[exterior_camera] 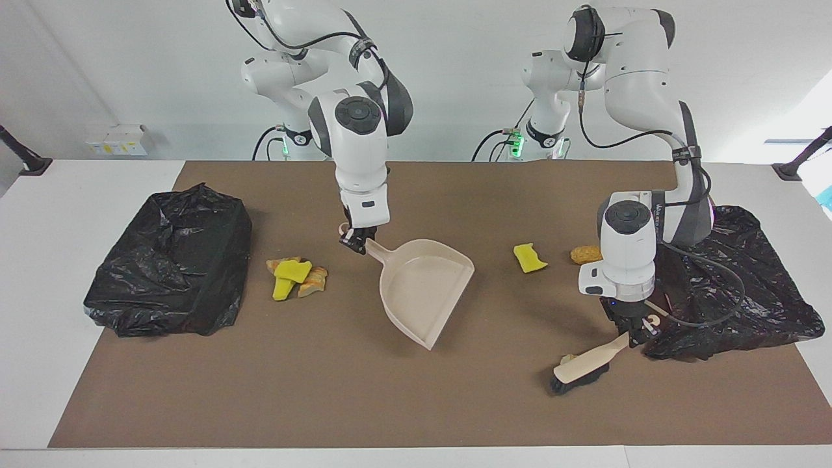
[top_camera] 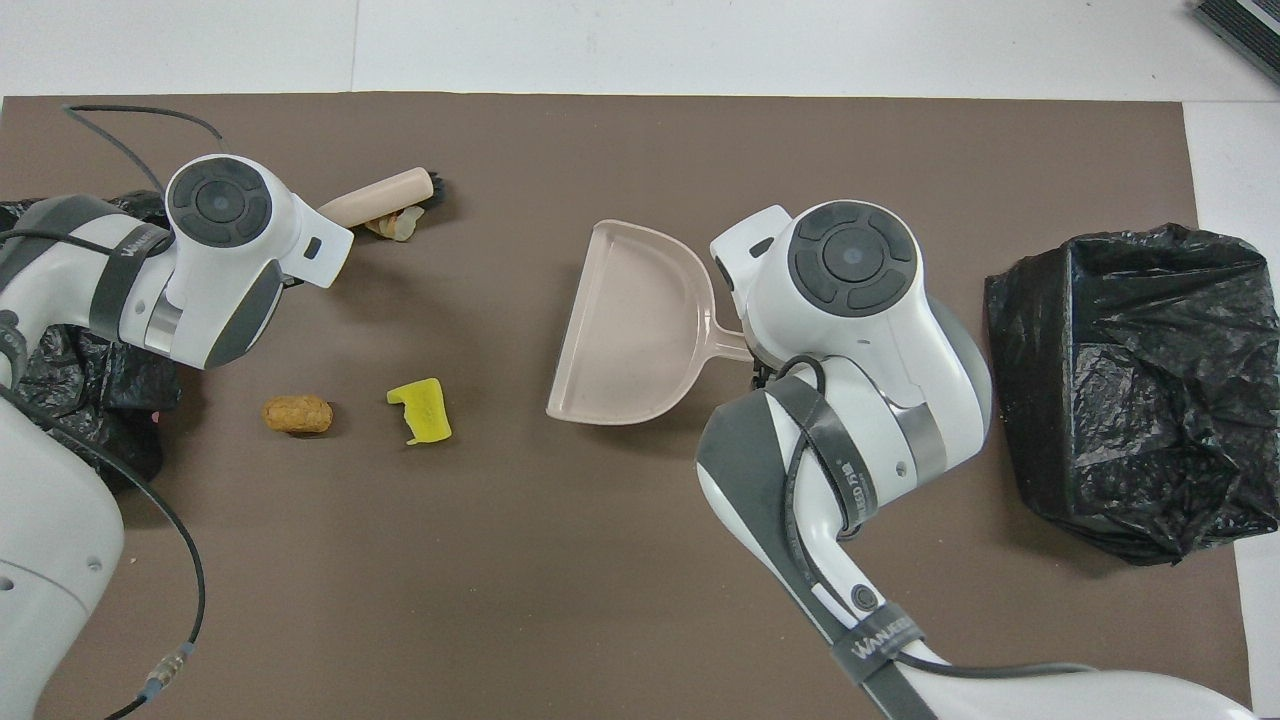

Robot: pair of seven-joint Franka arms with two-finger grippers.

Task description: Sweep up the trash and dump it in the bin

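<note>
My right gripper is shut on the handle of the beige dustpan, whose mouth faces the left arm's end of the table. My left gripper is shut on the handle of the brush. The brush lies low and sideways, its bristles against a pale striped lump of trash. A yellow chunk and a brown lump lie nearer to the robots than the brush. A small pile of yellow and orange trash lies beside the dustpan handle, toward the right arm's end; the right arm hides it from overhead.
A bin lined with a black bag stands at the right arm's end of the brown mat. Another crumpled black bag lies at the left arm's end, right beside the left gripper. Cables hang from both wrists.
</note>
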